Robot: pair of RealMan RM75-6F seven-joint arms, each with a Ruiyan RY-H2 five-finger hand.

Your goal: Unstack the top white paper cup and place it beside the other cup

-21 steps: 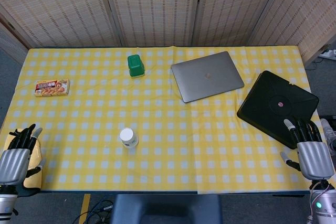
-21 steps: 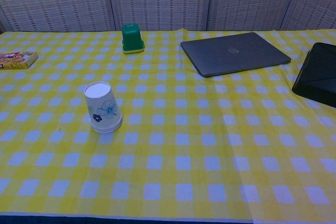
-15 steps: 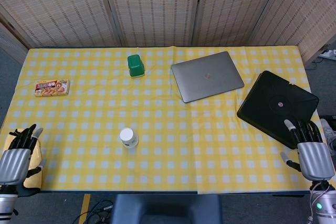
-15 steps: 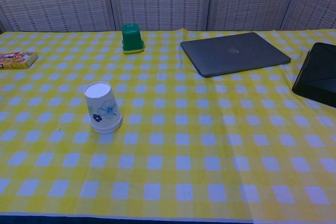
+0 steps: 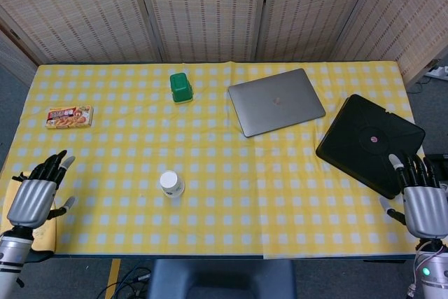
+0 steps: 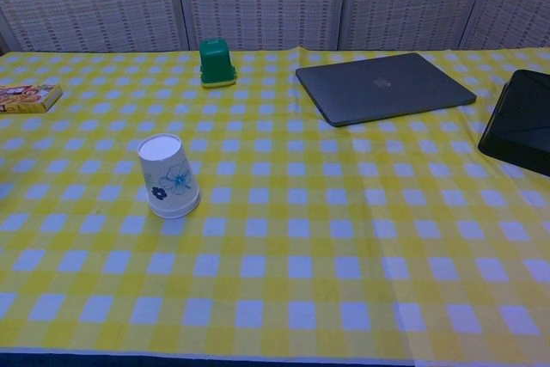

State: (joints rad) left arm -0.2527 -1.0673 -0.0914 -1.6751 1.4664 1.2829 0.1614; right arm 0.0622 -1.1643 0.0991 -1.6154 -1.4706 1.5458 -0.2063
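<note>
A stack of white paper cups (image 5: 171,184) with a blue flower print stands upside down on the yellow checked tablecloth, left of centre; the chest view shows the cup stack (image 6: 168,175) as well. My left hand (image 5: 33,194) hovers at the table's near left edge, fingers spread and empty, well left of the cups. My right hand (image 5: 424,201) is at the near right edge, fingers apart and empty, far from the cups. Neither hand appears in the chest view.
A green container (image 5: 180,87) sits at the back. A closed grey laptop (image 5: 276,101) lies right of centre, a black flat device (image 5: 369,142) at the right edge, a snack box (image 5: 69,116) at the left. Wicker screens stand behind the table.
My left hand has risen and moved inward over the table's left edge, fingers spreading. My right hand has shifted slightly right and away from the near edge.
</note>
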